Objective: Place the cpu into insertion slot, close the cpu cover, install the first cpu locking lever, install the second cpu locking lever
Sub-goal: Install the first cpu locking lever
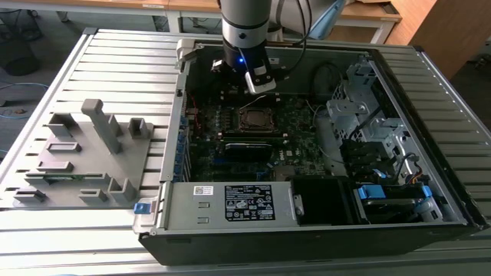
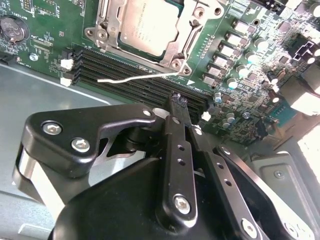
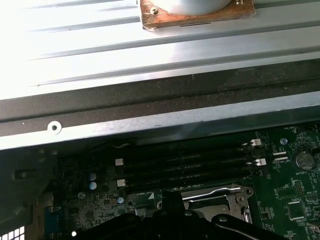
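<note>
One lever [image 2: 135, 77] lies loose below the slot [image 2: 175, 62], upper middle of the second wrist view; the cpu [image 2: 150, 27] sits inside, cover [image 2: 186, 35] down. The gripper [image 2: 179, 100], jaws seemingly together, empty, hovers near: lever step, needing a downward press.

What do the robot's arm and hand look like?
The arm is a round silver-grey tube with a black band and a small blue light; dark cables hang beside it. The hand is matte black, with flat bars, silver screws and small holes.

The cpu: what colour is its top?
The cpu has a dull silver-grey metal top, seen best in the second wrist view.
</note>
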You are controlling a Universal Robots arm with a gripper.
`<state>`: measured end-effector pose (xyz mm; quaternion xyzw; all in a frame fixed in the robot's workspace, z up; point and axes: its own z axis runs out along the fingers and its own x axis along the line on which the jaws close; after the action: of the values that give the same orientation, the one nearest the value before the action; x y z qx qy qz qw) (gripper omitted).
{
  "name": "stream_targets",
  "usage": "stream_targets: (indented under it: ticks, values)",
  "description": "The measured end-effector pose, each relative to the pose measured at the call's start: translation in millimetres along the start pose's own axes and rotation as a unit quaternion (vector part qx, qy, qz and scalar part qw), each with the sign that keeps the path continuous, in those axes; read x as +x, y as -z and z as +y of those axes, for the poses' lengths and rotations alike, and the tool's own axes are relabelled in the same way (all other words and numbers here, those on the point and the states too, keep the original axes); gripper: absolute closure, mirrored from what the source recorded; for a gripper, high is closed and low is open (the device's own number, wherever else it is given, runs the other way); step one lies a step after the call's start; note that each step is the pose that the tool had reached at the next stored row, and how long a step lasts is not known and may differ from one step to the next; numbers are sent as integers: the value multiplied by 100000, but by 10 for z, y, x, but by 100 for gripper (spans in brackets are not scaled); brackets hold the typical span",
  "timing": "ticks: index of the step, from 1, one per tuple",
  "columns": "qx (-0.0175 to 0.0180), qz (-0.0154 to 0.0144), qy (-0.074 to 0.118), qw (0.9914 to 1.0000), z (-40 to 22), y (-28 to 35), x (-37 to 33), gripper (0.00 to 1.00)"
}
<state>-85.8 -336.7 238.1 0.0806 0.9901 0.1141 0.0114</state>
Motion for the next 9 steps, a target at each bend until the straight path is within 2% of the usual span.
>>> stream_targets:
  ticks: [9]
  values:
    - [6, 5, 6, 100000, 5, -1, -29, 89]
